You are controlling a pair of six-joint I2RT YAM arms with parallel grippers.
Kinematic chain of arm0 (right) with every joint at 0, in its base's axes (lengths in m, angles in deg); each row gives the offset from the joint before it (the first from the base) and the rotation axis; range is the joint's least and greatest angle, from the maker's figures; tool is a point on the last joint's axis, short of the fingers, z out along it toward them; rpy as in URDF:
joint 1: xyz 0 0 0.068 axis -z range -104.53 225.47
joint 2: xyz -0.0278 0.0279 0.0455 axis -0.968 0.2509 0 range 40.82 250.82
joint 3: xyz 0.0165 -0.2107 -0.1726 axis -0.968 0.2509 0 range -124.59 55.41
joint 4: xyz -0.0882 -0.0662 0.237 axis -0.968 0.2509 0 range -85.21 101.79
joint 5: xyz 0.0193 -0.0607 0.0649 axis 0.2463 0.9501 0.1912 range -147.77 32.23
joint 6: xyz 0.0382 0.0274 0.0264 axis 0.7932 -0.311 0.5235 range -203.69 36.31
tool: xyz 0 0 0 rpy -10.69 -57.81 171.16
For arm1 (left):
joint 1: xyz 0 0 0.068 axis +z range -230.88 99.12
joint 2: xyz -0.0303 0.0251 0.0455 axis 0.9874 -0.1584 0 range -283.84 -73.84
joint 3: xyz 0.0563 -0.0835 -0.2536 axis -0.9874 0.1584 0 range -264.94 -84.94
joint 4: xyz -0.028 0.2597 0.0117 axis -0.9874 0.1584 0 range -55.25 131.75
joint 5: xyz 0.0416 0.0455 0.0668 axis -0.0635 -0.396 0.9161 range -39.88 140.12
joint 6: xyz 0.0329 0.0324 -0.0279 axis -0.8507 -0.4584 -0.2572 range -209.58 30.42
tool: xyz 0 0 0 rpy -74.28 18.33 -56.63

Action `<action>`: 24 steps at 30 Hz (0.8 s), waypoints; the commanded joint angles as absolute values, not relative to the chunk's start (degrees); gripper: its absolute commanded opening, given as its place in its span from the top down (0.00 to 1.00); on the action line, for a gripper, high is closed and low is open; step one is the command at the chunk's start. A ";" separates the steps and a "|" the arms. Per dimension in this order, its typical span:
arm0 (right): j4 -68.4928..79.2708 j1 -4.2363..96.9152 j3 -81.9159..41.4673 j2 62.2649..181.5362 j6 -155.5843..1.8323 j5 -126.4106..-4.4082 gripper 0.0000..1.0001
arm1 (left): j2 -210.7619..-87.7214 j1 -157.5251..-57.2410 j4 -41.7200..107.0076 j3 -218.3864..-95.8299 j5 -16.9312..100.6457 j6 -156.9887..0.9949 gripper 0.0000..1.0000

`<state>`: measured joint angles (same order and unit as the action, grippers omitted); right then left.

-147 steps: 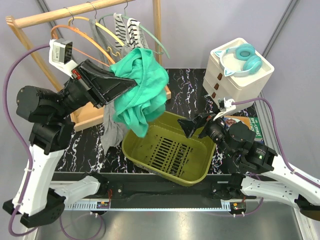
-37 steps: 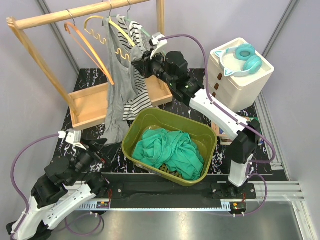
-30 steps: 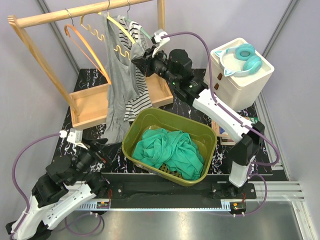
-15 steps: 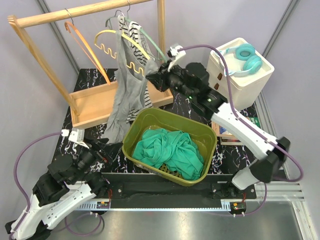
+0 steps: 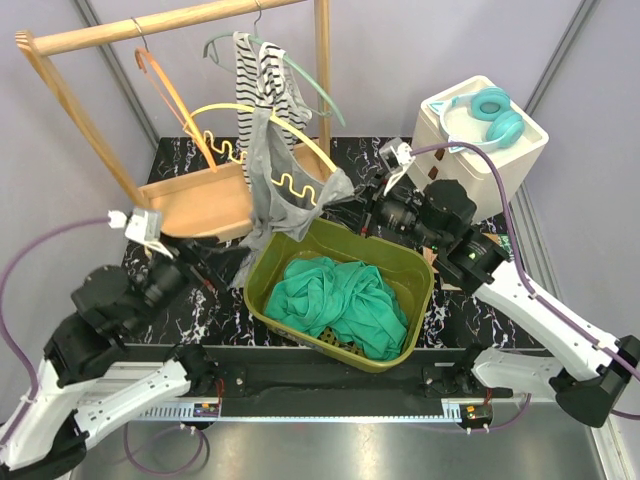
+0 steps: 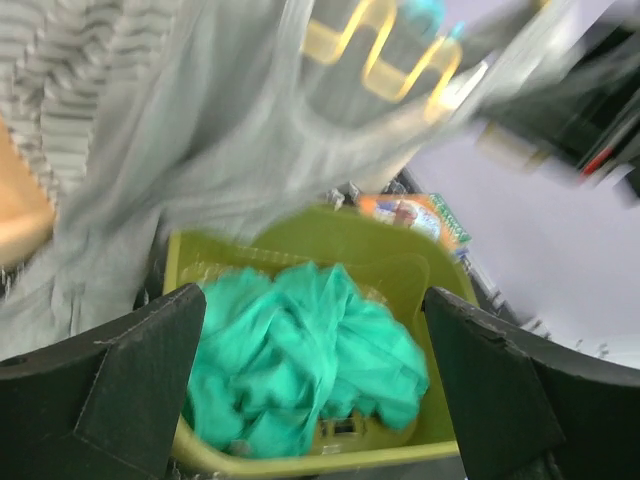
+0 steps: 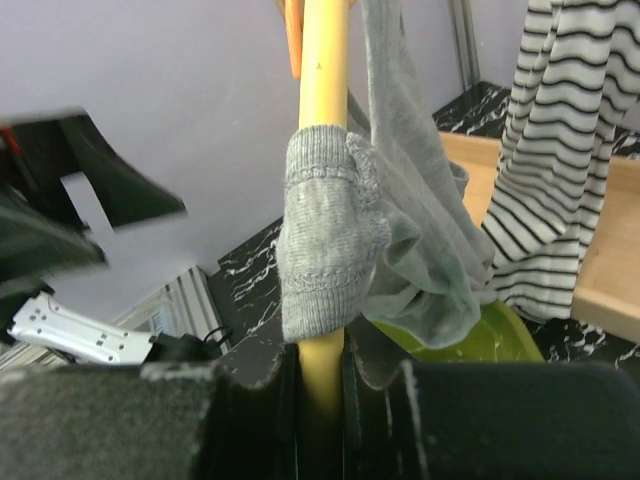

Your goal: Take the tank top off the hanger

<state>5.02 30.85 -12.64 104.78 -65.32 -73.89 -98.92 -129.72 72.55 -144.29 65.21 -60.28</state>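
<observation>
Two hazards apply. Your right gripper [image 7: 320,372] is clamped on one arm of the yellow hanger [image 7: 323,70]. The hanger carries the grey tank top [image 5: 272,195] above the far left corner of the green bin [image 5: 412,270], with one strap [image 7: 325,240] wrapped round that arm just above the fingers. Pull while that strap is pinched and the fabric may stretch or the hanger may slip. Your left gripper [image 5: 222,272] stands wide open and empty, left of the bin; a careless reach could snag the striped top [image 5: 262,80] behind.

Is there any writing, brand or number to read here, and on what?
None can be read.
The colourful booklet beside the green bin has print, but it is too blurred.
The scale strip on the front rail has marks too small to read.
</observation>
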 commanded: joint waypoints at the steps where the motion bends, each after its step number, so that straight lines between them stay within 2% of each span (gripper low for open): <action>1: 2.33 30.47 -8.67 99.54 -62.25 -76.49 1.00 | -107.31 -129.75 68.84 -157.43 65.32 -65.67 0.05; 7: 2.68 30.47 -4.36 93.74 -61.01 -77.02 1.00 | -116.80 -129.75 68.33 -163.07 68.14 -66.20 0.07; 12: 3.21 30.47 -0.50 86.71 -60.84 -69.91 1.00 | -123.14 -129.75 65.60 -167.81 63.41 -66.29 0.08; 21: 8.39 30.47 0.82 79.50 -62.33 -63.48 1.00 | -119.90 -129.75 59.63 -166.07 63.13 -63.65 0.08; 24: 10.68 30.47 1.36 77.74 -62.60 -63.40 1.00 | -119.62 -129.75 56.55 -165.01 59.80 -63.74 0.09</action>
